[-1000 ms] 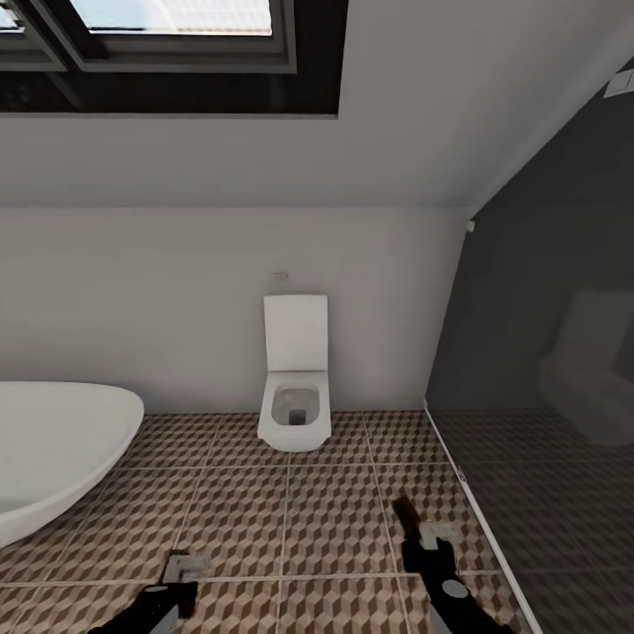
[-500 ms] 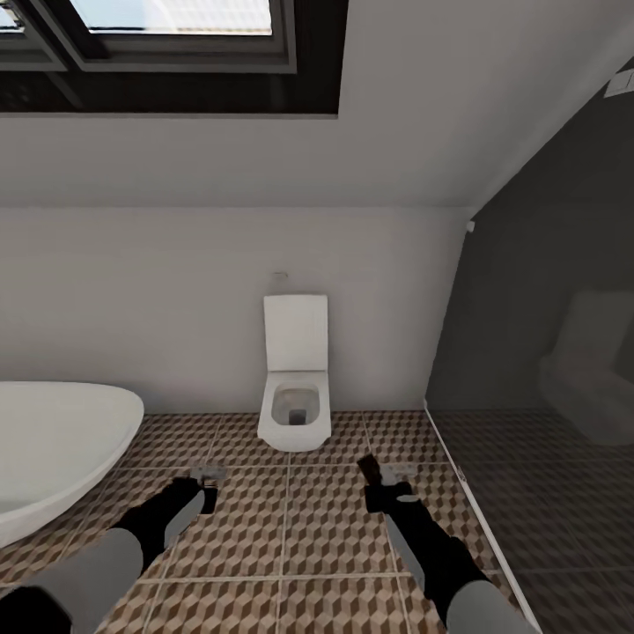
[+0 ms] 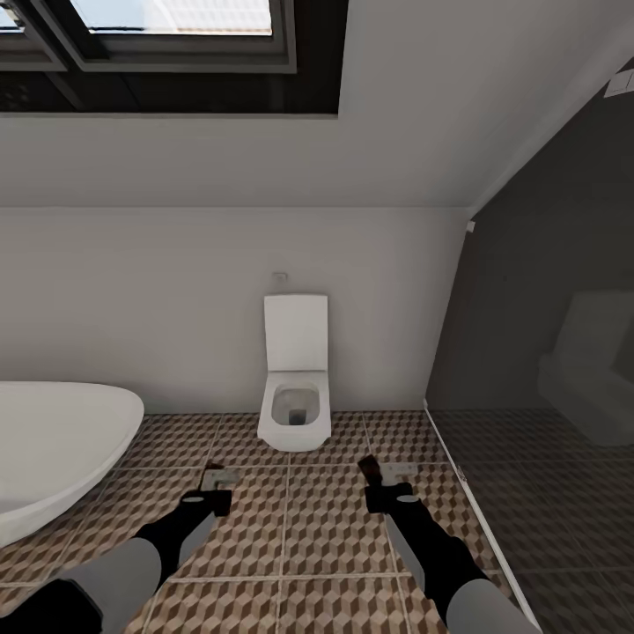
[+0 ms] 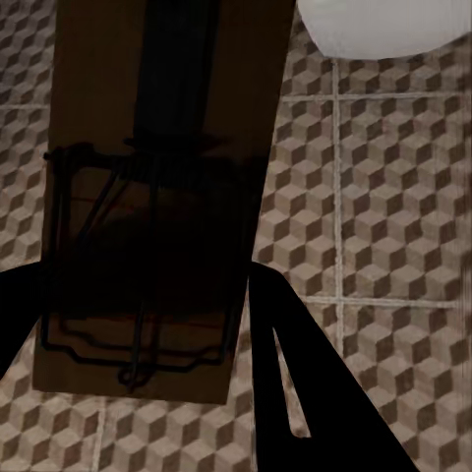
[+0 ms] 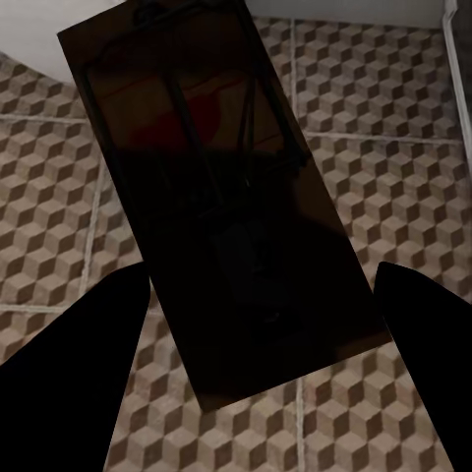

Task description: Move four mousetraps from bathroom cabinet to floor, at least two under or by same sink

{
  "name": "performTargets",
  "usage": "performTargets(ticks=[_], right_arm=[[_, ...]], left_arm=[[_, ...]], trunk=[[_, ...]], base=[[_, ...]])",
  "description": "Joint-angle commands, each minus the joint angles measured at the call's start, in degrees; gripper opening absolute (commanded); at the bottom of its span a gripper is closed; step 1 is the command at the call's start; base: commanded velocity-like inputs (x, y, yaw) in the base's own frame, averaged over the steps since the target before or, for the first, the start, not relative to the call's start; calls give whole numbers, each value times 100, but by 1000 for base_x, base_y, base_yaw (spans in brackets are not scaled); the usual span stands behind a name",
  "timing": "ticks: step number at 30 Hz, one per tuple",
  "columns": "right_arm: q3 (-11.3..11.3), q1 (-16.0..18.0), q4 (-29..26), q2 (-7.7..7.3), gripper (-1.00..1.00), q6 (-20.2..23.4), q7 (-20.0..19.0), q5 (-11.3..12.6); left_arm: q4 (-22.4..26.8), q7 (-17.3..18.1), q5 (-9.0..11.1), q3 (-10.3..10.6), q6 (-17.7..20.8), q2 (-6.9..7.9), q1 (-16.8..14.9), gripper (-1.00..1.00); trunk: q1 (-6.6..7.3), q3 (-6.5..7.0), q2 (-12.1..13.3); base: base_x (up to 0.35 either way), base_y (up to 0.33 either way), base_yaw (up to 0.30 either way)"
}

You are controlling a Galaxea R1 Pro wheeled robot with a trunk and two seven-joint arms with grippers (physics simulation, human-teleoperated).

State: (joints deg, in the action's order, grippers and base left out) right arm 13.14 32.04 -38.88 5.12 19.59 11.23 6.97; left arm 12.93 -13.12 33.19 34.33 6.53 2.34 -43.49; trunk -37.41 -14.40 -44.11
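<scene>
Both arms reach out low over the bathroom floor (image 3: 291,519), facing the white toilet (image 3: 296,387) against the far wall, with the curved rim of a white bathtub (image 3: 53,440) off to the left and a dark glass partition (image 3: 537,396) to the right. Each gripper carries a mousetrap. In the left wrist view the left gripper (image 4: 147,324) has its dark fingers clamped on either side of a brown wooden mousetrap (image 4: 157,197), the wire bail and spring plain on its face. The right gripper (image 5: 261,324) grasps a second mousetrap (image 5: 211,187) the same way, board tilted a little across the tiles below. From the head view the traps are small dark brown slivers at the fingertips, too small to read well there.

No sink is in sight from here, so I would judge the carrying step only half done: the robot likely has to turn or roll to find the basin before letting go. To do it well, keep both grips firm while the base moves, bring the hands low so the boards drop flat and not on edge, and set them close together, just beside or beneath the sink, on these same cube-patterned tiles. The remaining two traps are nowhere visible.
</scene>
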Motion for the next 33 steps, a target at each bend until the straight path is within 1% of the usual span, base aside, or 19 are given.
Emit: performTargets(ticks=[1,4,5,7,8,11,12,15,17,21,27,33], right_arm=[[30,4,-10,-8,-100,19,55,61],[30,4,-13,-16,-100,5,55,60],[30,4,-20,-20,-100,3,54,60],[30,4,-41,-25,-100,2,53,59],[30,4,-50,-26,-100,1,50,59],[30,4,-91,-28,-100,1,26,65],[30,4,-116,-28,-100,1,23,66],[36,4,-240,-34,-100,1,20,68],[33,4,-294,-36,-100,1,20,68],[31,4,-316,-37,-100,1,19,68],[27,4,-322,-37,-100,1,19,68],[25,4,-322,-32,-100,1,27,68]], left_arm=[[77,-36,24,47,42,6,-2,-100],[626,50,-7,88,72,8,-2,-100],[880,74,-67,189,137,10,-2,-100],[1066,84,-129,371,355,12,-2,-100],[1114,86,-144,429,483,12,-2,-100],[1183,74,-166,508,721,12,-2,-100],[1187,70,-168,513,739,12,-2,-100],[1198,72,-171,525,763,12,-2,-100],[1201,73,-172,529,771,12,-2,-100],[1203,75,-172,537,772,12,-2,-100],[1203,83,-172,547,764,12,-2,-100],[1203,82,-172,548,762,12,-2,-100]], trunk=[[-1,-8,-6],[-1,-8,-6],[-1,-8,-6],[-1,-8,-6],[-1,-8,-6],[-1,-8,-6],[-1,-8,-6],[-1,-8,-6],[-45,-44,-87],[-45,-54,-87],[-45,-102,-87],[-177,-264,-327]], base=[[0,0,0],[0,0,0],[0,0,0],[0,0,0],[0,0,0],[0,0,0],[0,0,0],[0,0,0],[0,0,0],[0,0,0],[0,0,0],[0,0,0]])
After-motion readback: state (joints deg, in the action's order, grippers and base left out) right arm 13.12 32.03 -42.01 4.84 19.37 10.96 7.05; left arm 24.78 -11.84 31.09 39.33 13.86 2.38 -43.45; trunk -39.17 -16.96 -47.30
